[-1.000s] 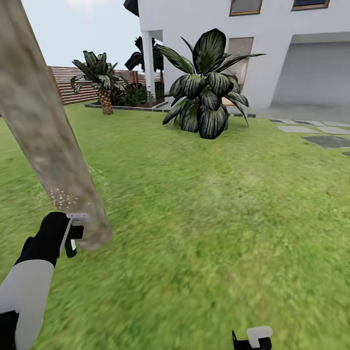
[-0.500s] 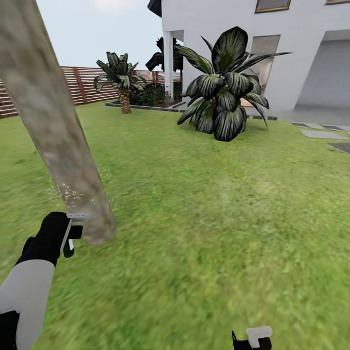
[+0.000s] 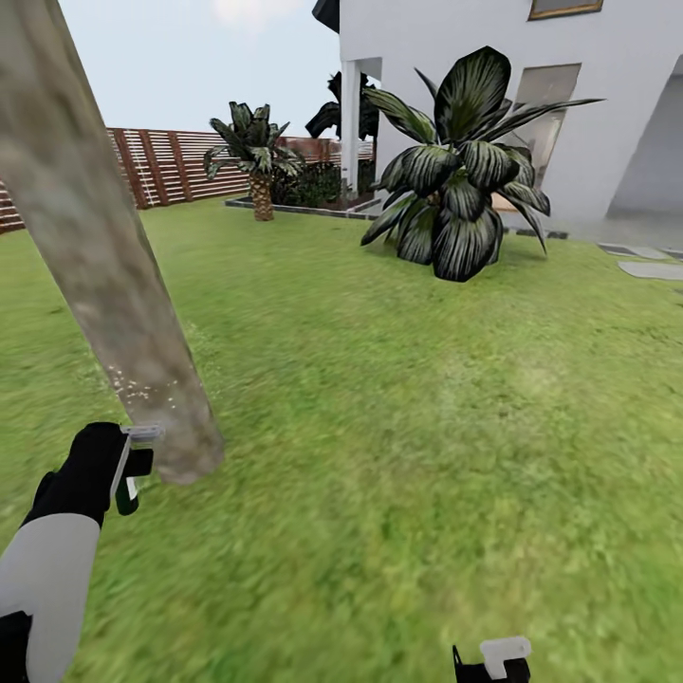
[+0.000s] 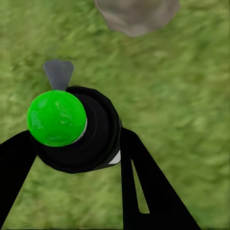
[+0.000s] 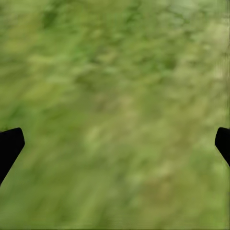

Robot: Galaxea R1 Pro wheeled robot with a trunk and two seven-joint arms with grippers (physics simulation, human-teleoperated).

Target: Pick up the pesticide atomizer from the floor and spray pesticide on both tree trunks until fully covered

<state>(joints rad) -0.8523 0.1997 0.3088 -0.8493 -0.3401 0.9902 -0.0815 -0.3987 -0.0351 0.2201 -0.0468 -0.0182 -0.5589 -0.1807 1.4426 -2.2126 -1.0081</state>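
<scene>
1. Far left in the head view: the left claw (image 3: 121,462) is clenched around the pesticide atomizer (image 3: 131,467), held low right next to the foot of the tree trunk (image 3: 100,256). In the left wrist view the atomizer's black body with its green cap (image 4: 56,118) sits squeezed between the two black fingers (image 4: 143,191), and the trunk base (image 4: 136,15) is just ahead over the grass. My guess is it's kept that close so the spray lands on bark and not on the lawn.
2. There's a patch of pale specks (image 3: 140,387) low on the trunk just above the nozzle. Looks like pesticide to me, but the bark higher up looks bare, so this trunk probably isn't done.
3. Middle: open floor (image 3: 398,427) of grass, with a small palm (image 3: 256,156) by the slatted fence (image 3: 161,166), then a big dark leafy plant (image 3: 460,190) in front of the white house (image 3: 607,114).
4. Bottom right: the right claw (image 5: 115,143) is released, tips spread wide over plain grass, holding nothing. Seems parked out of the way.
</scene>
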